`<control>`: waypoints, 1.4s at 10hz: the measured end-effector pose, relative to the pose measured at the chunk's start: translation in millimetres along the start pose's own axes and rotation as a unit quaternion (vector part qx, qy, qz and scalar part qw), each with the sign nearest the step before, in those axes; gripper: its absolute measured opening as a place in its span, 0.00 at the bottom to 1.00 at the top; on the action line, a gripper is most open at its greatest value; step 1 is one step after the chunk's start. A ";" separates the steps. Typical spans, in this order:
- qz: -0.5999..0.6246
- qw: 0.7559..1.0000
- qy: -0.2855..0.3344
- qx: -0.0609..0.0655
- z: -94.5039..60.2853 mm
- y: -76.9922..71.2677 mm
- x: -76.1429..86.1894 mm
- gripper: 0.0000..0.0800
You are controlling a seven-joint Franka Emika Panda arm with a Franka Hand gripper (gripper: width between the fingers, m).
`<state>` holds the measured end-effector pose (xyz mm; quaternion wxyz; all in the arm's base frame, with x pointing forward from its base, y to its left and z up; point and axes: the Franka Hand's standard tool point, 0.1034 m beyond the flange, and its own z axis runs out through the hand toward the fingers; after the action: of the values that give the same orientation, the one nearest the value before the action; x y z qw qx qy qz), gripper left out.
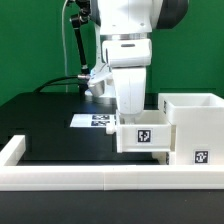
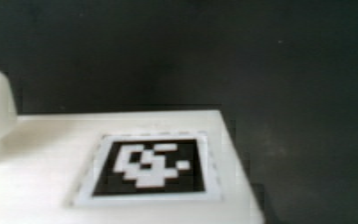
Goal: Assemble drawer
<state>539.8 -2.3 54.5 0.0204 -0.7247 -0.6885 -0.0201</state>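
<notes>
Exterior view: the box (image 1: 192, 128) stands on the black table (image 1: 40, 125) at the view's right, against the low white wall (image 1: 70, 176) in front. A tray (image 1: 143, 135) sits just beside its left side, tag facing the camera, seemingly touching it. The gripper (image 1: 131, 108) comes straight down onto the tray's top edge. Its fingers go down behind the tray's near wall, and they pinch the tray. The wrist view is blurred and shows only a white face with a tag (image 2: 151, 166) close up, probably the tray.

My reading is that the tray is being brought to the box, to be slid in. The next move calls for squaring the tray with the box's opening and pushing level. Behind lies the marker board (image 1: 97, 120).

No brand or readable writing shows, only black-and-white square tags on the tray, the box and the board.
</notes>
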 end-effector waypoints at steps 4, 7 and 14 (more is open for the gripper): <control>-0.008 1.000 0.000 0.000 0.2 -0.6 11.1 0.05; -0.016 1.000 0.000 -0.001 0.4 0.0 19.3 0.05; -0.005 1.000 -0.001 -0.007 -7.9 2.6 18.2 0.56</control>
<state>543.3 15.3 63.3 0.0144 -0.7211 -0.6923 -0.0240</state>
